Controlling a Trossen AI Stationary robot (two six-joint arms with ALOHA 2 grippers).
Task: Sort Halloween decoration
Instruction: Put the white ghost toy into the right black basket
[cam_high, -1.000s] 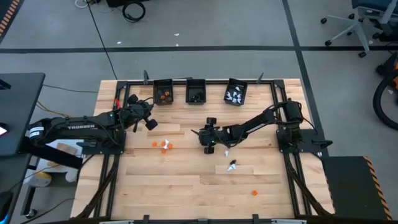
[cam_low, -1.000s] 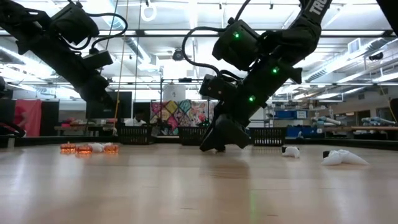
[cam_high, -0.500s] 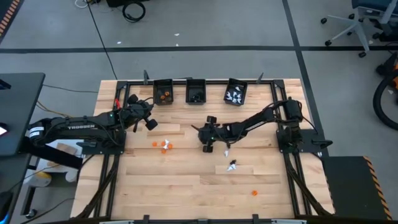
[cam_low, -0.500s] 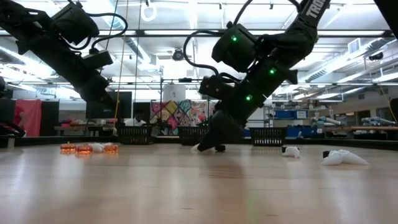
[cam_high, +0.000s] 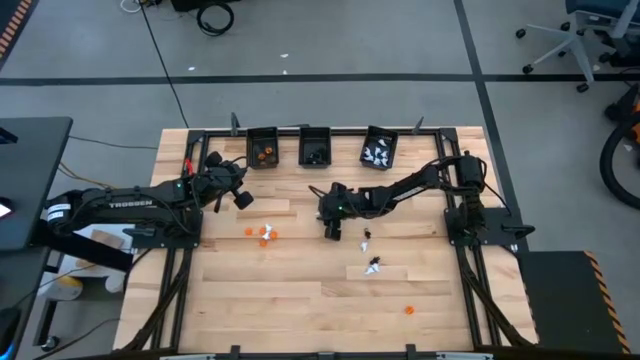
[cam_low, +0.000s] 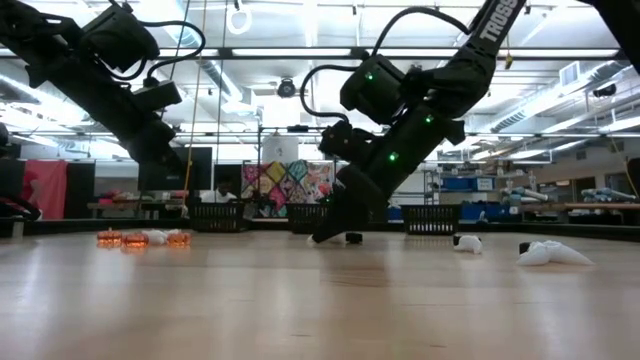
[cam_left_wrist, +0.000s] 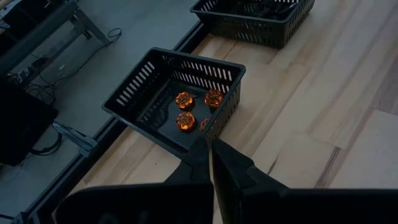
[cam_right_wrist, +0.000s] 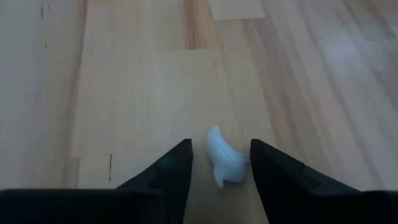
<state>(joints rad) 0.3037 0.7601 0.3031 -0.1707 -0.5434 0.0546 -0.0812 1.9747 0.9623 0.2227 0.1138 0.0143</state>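
Nearest my edge of the table I see one orange trinket alone, toward the right corner. Farther in lies a black-and-white piece, then a small white one just beyond it. Toward the left side sits a little cluster of orange and white trinkets.

My right gripper is down at the boards near the table's middle. Its fingers are spread, with a white trinket lying between the tips; I cannot tell whether either finger touches it. In the low view that gripper reaches the surface, a small dark piece at its tip.

My left gripper hovers toward the far left corner, jaws pressed together with nothing in them, just short of the left bin.

Along the far edge stand three bins: the left bin holds orange trinkets, the middle bin black ones, the right bin white ones.
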